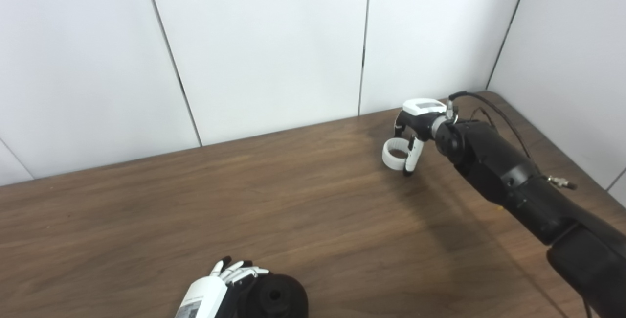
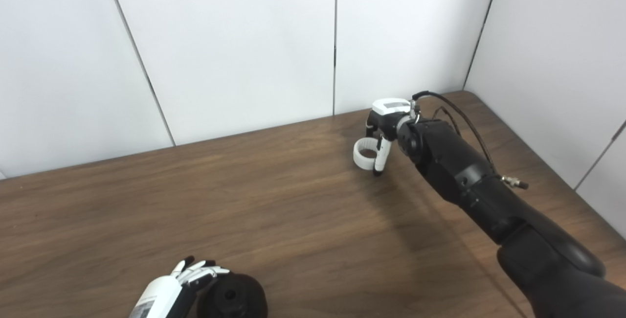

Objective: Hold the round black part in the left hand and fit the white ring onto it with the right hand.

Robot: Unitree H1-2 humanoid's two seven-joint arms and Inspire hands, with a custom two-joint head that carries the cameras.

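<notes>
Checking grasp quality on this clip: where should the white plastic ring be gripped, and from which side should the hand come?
Grip the white plastic ring across its outside, thumb and fingers on opposite sides, coming from above on its right side. It appears to lie flat on the brown wooden table with its hole facing up. The right hand is already there, fingers at the right rim; whether it has closed is unclear.

Both head cameras look steeply down and forward across the wooden counter [image 1: 293, 200] toward the white panelled wall [image 1: 264, 44] filling the upper frame; they sit side by side, the right eye view showing everything shifted leftward; both share nearly the whole counter, at moderate range.
</notes>
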